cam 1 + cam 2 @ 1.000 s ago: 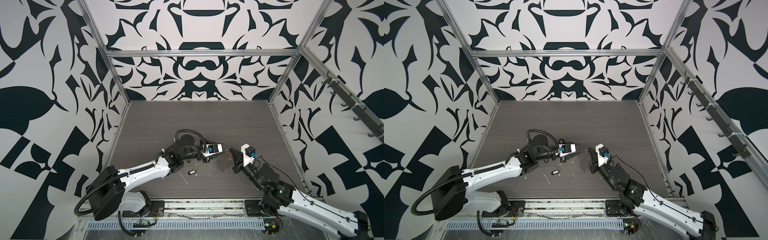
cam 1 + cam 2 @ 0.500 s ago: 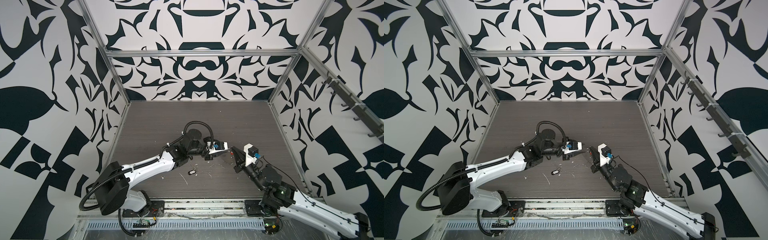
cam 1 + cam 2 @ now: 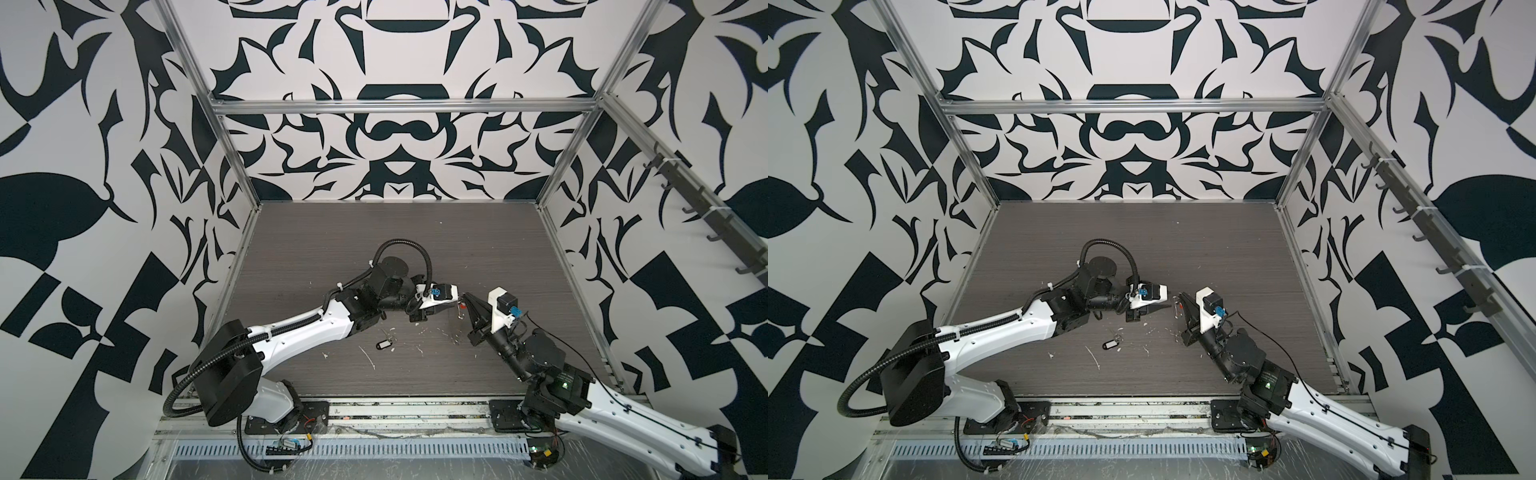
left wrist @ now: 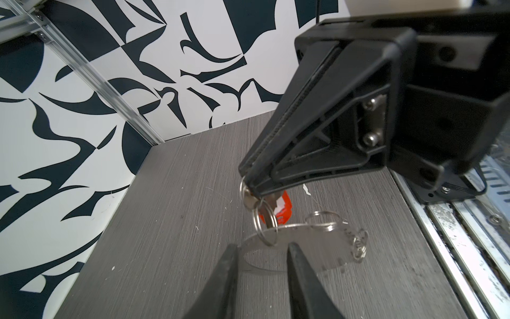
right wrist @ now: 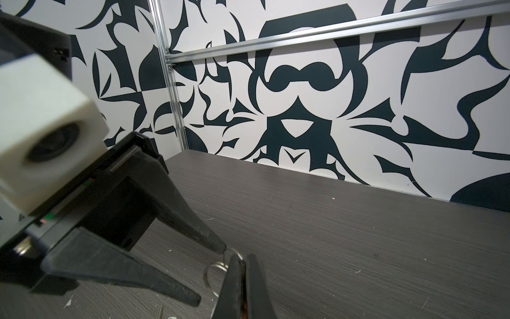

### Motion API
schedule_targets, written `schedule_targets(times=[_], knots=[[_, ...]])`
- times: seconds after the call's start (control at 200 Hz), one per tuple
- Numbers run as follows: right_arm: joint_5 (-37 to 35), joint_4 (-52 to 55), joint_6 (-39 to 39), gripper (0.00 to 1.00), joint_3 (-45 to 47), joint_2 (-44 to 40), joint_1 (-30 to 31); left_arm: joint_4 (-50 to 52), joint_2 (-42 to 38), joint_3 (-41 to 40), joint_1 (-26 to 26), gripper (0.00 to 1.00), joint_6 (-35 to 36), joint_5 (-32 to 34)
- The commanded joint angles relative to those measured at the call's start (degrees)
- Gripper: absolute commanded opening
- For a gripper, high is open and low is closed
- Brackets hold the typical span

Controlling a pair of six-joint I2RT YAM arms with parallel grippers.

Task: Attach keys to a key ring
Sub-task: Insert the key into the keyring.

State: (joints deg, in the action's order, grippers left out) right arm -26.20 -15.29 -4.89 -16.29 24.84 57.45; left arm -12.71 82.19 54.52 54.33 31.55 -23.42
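Red-orange tag half hidden behind right pincer, clamped on keys; left pincer parted around key ring rim, contact unclear.

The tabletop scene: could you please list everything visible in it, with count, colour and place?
table: one, grey wood-grain, floor of the cell.
walls: three, black-and-white patterned, around the table.
red-tag keys: one bunch, silver with red-orange tag, held in mid-air.
key ring: one, thin grey hoop, mid-air just below that bunch.
black-tag keys: one bunch, silver with black tag, lying on the table.
white scraps: several, white, scattered on the table.
left fingers: two, black, apart, the key ring's edge between them.
right fingers: two, black, shut on the red-tag keys.
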Motion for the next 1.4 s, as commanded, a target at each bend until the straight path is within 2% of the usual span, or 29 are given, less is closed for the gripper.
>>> schedule_targets(times=[0.0,0.26,0.48,0.73,0.985,1.13,1.255,1.395], knots=[[0.6,-4.5,0.7,0.00,-0.7,0.3,-0.2,0.6,0.4,1.6,0.5,0.32,0.4,-1.3],[1.7,-4.7,1.5,0.00,-0.9,1.1,-0.2,-0.9,0.1,1.3,0.9,0.27,-1.1,-0.9],[2.5,-4.7,2.3,0.00,-0.8,1.0,-0.2,-1.4,0.4,1.4,1.0,0.09,-1.2,0.1],[2.6,-4.5,2.3,0.00,-0.8,0.5,-0.2,-1.8,0.3,1.2,1.0,0.00,-1.2,1.0],[0.5,-4.6,1.5,0.00,-0.7,0.8,-0.2,-3.1,-0.4,0.2,1.0,0.00,-1.4,1.3],[-4.4,-4.0,0.5,0.00,-0.7,0.5,-0.2,-11.0,-2.4,-3.7,1.0,0.00,-3.0,4.0],[-4.8,-3.6,0.3,0.00,-0.5,-0.2,-0.2,-19.0,-4.7,-8.5,1.0,0.00,-4.0,5.5],[-4.7,-3.6,0.0,0.00,-0.7,0.3,-0.2,-21.7,-6.1,-10.4,1.0,0.00,-4.3,6.0]])
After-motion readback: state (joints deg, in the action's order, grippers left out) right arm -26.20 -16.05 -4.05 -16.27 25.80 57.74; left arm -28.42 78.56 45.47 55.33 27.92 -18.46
